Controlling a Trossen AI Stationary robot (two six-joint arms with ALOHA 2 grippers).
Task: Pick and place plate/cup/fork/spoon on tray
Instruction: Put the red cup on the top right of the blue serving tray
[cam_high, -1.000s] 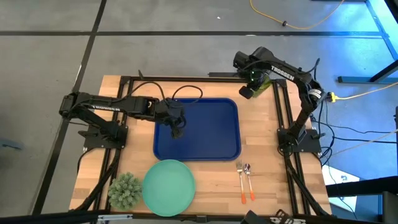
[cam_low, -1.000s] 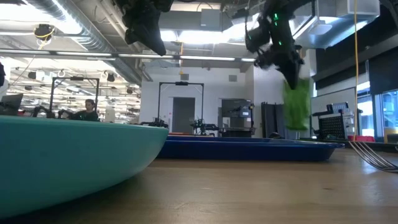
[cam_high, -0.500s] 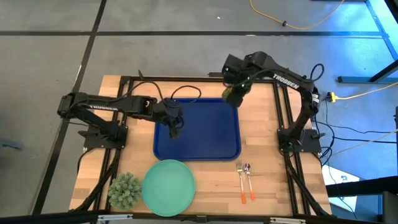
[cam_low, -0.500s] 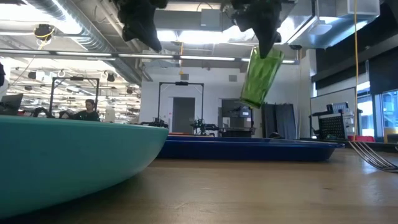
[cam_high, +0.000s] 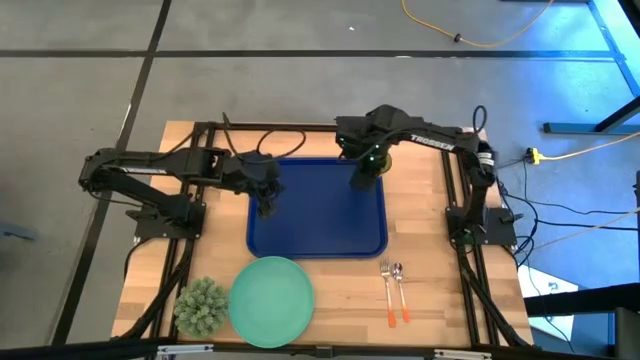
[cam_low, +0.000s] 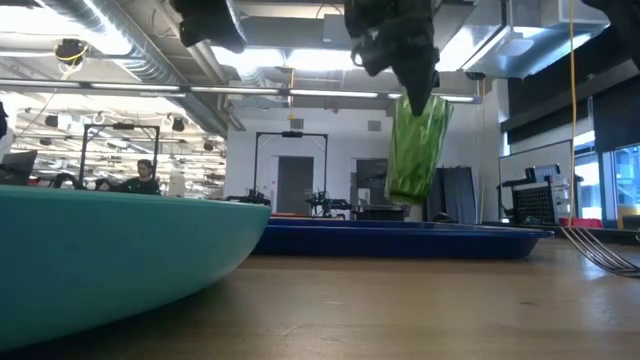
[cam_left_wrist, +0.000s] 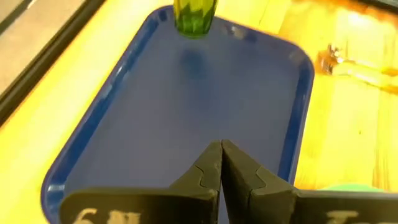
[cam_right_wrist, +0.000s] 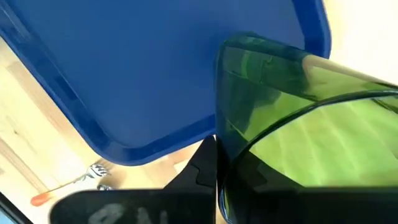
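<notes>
The dark blue tray (cam_high: 320, 225) lies at the table's middle. My right gripper (cam_high: 362, 178) is shut on the olive-green cup (cam_low: 415, 150), which hangs over the tray's far right corner; the cup also shows in the left wrist view (cam_left_wrist: 194, 15). My left gripper (cam_high: 266, 207) is shut and empty above the tray's left rim. The mint-green plate (cam_high: 271, 300) lies flat on the table in front of the tray. The fork (cam_high: 385, 285) and the spoon (cam_high: 400, 288) lie side by side on the table, near the tray's near right corner. My right gripper holds the cup by its rim (cam_right_wrist: 227, 134), at the cup's top end. One finger (cam_right_wrist: 205, 165) stands outside the wall; the other shows dark through the green wall, inside the cup. The fingers point down. The cup hangs slightly tilted, clear of the tray.
A spiky grey-green plant (cam_high: 200, 305) stands left of the plate at the near left corner. Black frame rails run along the table's left, far and right sides. In the low view the plate (cam_low: 100, 260) fills the foreground in front of the tray (cam_low: 400, 240).
My right gripper has carried the cup from beyond the table's far right rail toward the left and near edges, to above the tray's far right corner. The cup stays hanging below it. My left gripper has shifted a little toward the table's left edge.
</notes>
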